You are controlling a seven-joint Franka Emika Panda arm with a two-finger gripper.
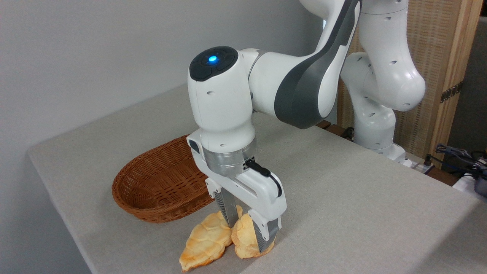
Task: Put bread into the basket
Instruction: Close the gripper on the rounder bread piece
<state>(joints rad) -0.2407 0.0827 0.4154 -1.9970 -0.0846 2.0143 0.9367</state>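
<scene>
I can read no words, numbers, brand marks or labels anywhere on my screen. The only sign I can make out is a small blue light glowing in the dark round cap (213,62) on top of the arm's (304,83) wrist; it carries no lettering that I can see.

Woven wicker basket (159,182), matt cloth-covered table (361,198), glossy plastic arm (304,76).

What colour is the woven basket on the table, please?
Reddish-brown wicker basket, shown in the only camera view.
</scene>
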